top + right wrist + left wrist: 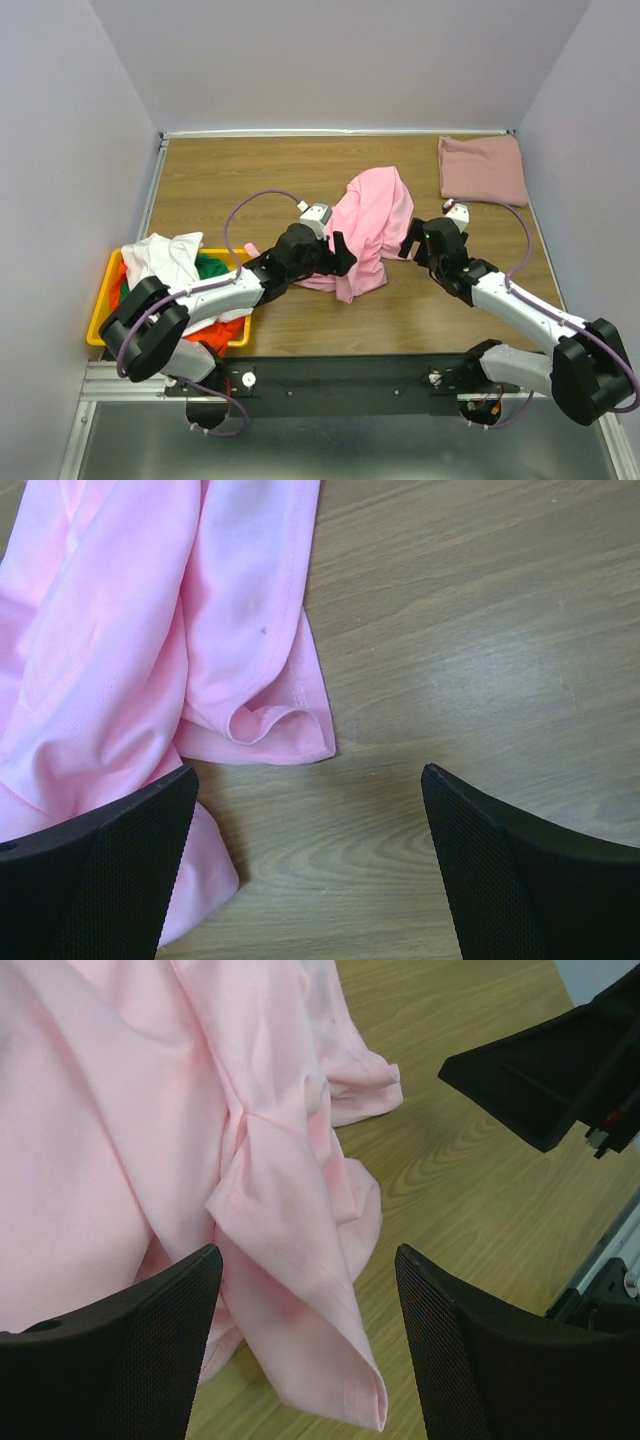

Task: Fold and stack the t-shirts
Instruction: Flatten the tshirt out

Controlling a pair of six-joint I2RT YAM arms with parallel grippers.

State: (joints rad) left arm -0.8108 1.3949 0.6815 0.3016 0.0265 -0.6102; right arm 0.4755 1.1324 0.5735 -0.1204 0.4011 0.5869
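A bright pink t-shirt (372, 222) lies crumpled in the middle of the table. My left gripper (343, 256) is at its near left edge. In the left wrist view this gripper (310, 1345) is open, and a hemmed fold of the pink t-shirt (300, 1300) lies loose between its fingers. My right gripper (412, 241) sits at the shirt's right side. In the right wrist view the right gripper (310, 865) is open over bare wood, with the shirt's sleeve (255, 705) just ahead to its left. A dusty rose t-shirt (483, 170) lies folded at the back right.
A yellow bin (104, 297) at the near left holds white (165, 257), green (212, 267) and orange (225, 330) t-shirts. Grey walls close the table on three sides. The right gripper's black finger (545, 1075) shows at the top right of the left wrist view.
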